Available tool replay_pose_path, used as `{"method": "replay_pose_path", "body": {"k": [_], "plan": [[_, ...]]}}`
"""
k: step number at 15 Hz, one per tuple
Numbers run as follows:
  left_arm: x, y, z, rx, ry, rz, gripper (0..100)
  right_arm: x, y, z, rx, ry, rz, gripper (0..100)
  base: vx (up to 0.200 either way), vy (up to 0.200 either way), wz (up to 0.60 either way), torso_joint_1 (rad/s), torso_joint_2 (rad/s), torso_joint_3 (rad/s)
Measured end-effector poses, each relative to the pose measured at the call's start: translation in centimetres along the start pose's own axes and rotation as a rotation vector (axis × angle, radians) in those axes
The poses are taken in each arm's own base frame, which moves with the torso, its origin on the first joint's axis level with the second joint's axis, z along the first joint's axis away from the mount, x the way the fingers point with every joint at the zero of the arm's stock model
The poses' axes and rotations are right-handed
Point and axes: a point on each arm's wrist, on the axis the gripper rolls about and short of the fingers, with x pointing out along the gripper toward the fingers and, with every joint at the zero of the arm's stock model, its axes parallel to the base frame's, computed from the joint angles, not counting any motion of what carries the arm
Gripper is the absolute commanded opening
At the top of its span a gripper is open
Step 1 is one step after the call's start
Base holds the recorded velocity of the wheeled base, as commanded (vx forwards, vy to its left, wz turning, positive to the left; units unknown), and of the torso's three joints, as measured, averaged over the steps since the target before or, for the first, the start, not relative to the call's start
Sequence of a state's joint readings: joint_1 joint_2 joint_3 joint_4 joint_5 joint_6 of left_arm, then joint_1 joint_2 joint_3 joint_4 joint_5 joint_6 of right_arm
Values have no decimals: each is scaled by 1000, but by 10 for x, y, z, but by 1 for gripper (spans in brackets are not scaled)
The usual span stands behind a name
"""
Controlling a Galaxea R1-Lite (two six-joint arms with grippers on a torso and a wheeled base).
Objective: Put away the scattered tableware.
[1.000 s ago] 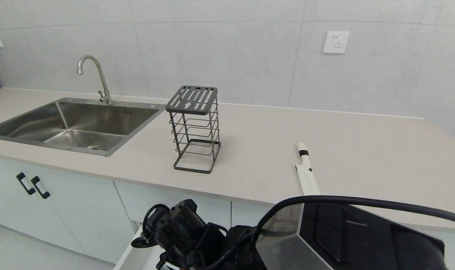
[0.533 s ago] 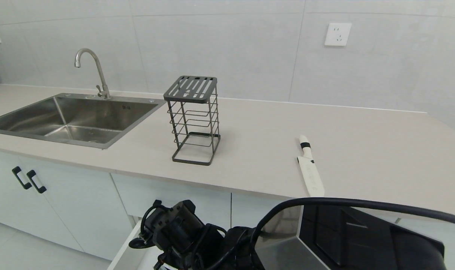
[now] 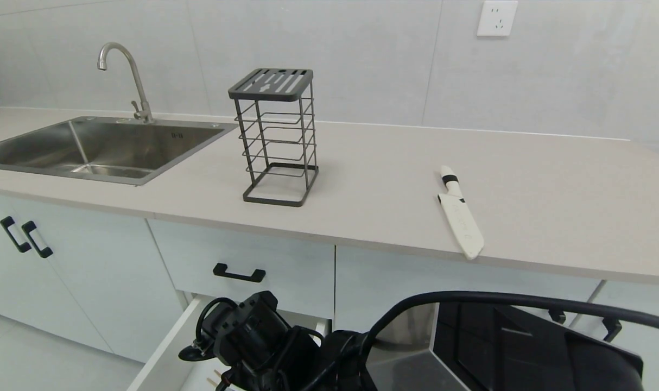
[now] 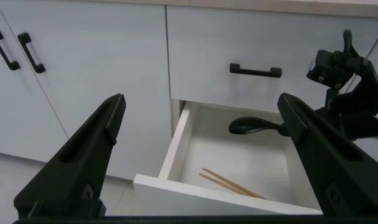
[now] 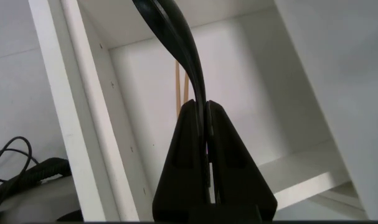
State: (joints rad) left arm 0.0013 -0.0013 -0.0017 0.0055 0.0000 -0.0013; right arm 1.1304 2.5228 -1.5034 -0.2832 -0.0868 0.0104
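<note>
Beige countertop [image 3: 384, 179] bears knife [image 3: 461, 217] | left fingers [image 4: 83, 162] spread | right fingers [image 5: 186, 158] clamp black spoon [image 5: 170, 31]

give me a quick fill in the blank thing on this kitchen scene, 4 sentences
The right gripper holds a black spoon over the open ____.
Inside it lies a pair of wooden ____.
The wire rack stands on the counter between the sink and the white ____.
The left gripper is ____.
Missing words: drawer; chopsticks; knife; open.
</note>
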Motion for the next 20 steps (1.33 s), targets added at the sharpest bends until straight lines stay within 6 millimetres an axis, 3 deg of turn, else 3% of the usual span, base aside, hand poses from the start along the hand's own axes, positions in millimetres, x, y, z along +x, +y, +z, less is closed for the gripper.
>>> {"method": "replay_pose_path", "body": {"k": [7, 19, 20], "plan": [[0, 0, 0, 0, -1, 0, 100, 8, -4, -3, 7, 2, -10, 0, 0, 0, 0, -52, 379, 315], [0, 0, 0, 0, 0, 0, 100, 37, -25, -16, 37, 26, -45, 0, 0, 0, 0, -3, 12, 13], [0, 0, 0, 0, 0, -1, 100, 38, -25, -18, 36, 32, -45, 100, 0, 0, 0, 0, 0, 0]]}}
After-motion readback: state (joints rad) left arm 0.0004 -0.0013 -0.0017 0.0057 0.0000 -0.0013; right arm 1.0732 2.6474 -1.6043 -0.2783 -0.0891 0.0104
